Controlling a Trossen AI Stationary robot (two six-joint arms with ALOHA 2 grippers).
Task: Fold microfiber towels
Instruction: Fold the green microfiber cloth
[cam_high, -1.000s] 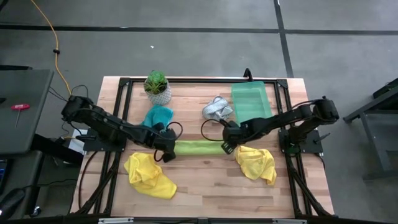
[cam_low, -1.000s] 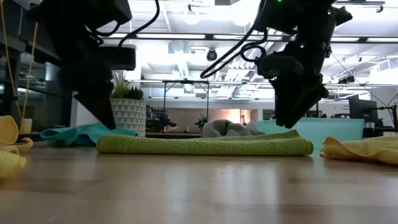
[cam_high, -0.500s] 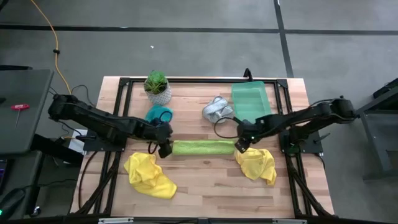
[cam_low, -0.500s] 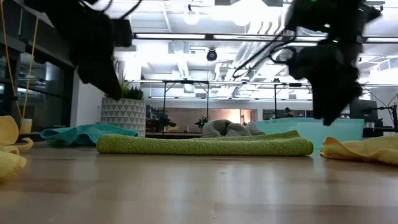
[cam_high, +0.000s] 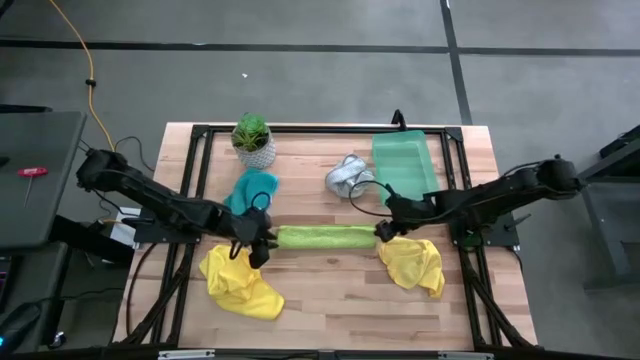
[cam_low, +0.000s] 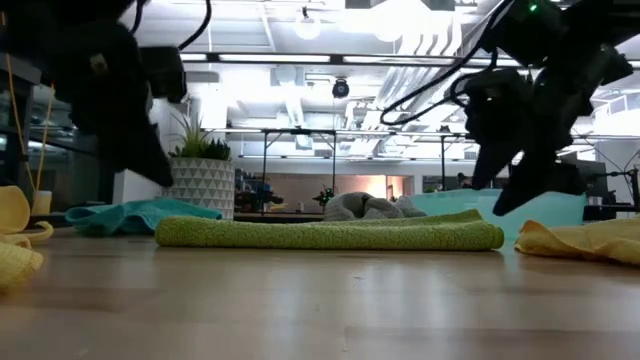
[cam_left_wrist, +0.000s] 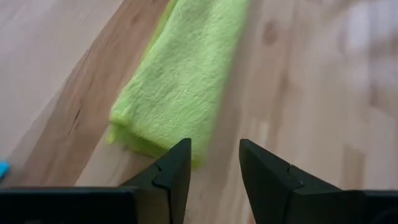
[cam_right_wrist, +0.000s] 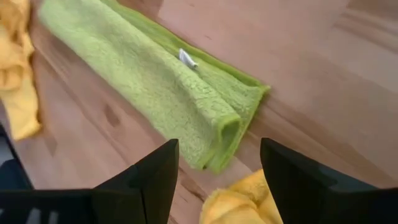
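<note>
A lime green towel lies folded into a long narrow strip across the middle of the table, flat on the wood. My left gripper hovers open just off the strip's left end, fingers slanting down. My right gripper hovers open just off the strip's right end, where the folded layers show. Neither touches the cloth. A crumpled yellow towel lies near left, another yellow towel near right. Toward the far side lie a teal towel and a grey-white towel.
A translucent green tray stands at the far right and a small potted plant at the far left. Black frame rails run along the table's edges. Bare wood lies between the two yellow towels at the near side.
Both grippers have stayed near the lime green towel's ends, shifting only a little and tipping from steep to slanting. The towel has stayed a flat folded strip.
</note>
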